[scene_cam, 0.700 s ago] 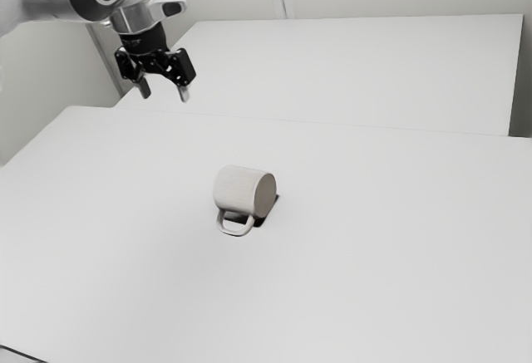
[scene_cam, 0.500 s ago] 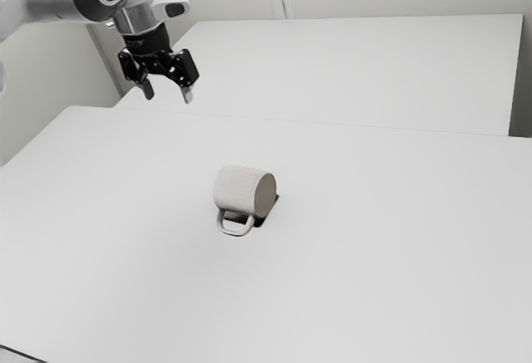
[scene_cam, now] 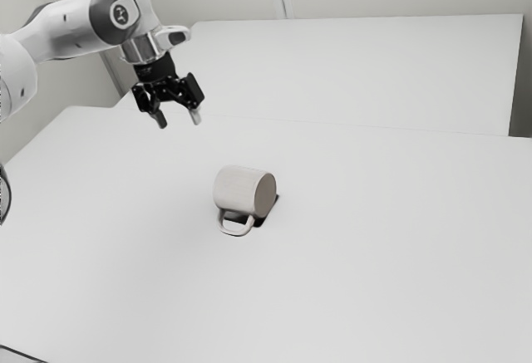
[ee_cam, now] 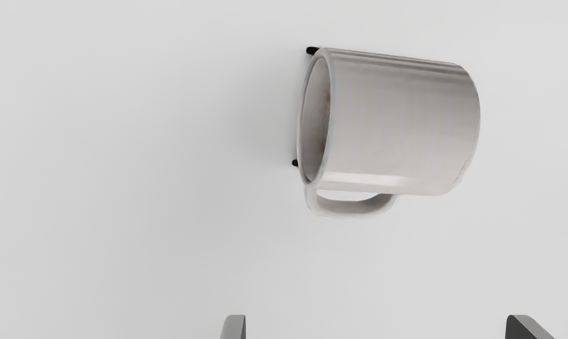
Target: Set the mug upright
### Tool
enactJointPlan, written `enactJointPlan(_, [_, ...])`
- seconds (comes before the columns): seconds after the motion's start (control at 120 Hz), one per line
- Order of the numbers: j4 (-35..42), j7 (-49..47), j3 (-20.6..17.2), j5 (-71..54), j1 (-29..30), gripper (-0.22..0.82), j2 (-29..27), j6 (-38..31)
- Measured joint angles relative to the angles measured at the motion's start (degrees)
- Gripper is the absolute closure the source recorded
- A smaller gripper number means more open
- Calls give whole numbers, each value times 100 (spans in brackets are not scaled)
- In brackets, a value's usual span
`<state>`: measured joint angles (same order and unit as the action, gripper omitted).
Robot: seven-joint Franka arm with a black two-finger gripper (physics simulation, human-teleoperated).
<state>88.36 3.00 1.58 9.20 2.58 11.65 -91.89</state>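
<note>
One mug lies on its side on the white table, below the claw and apart from it. The claw hangs in the air above the tabletop, its two fingers spread wide and parted by a broad gap, and it has hold of nothing. Seen from the claw, the mug lies out past the fingertips, within the span between them, and neither finger touches it. The mug is pale grey, and its handle is on the side nearer the fingertips in the wrist view. The open mouth faces sideways, across the line of the claw's reach, toward the exterior view's left, and the round base is turned toward the exterior view's right. Through the mouth the wrist view shows a smooth grey inner wall, with a faint reddish-brown tint deeper in; whether that is a stain, a shadow or some contents, I cannot tell. Two small black marks show right by the rim, and the exterior view has a dark patch beneath the mug, beside the handle, lower than the claw.
</note>
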Motion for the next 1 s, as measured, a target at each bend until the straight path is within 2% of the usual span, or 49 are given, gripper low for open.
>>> enactJointPlan(0.342, [299,733,-4,717,298,0,512,-424])
enactJointPlan(1.0, [1008,2357,-61,2479,666,0,1097,-1291])
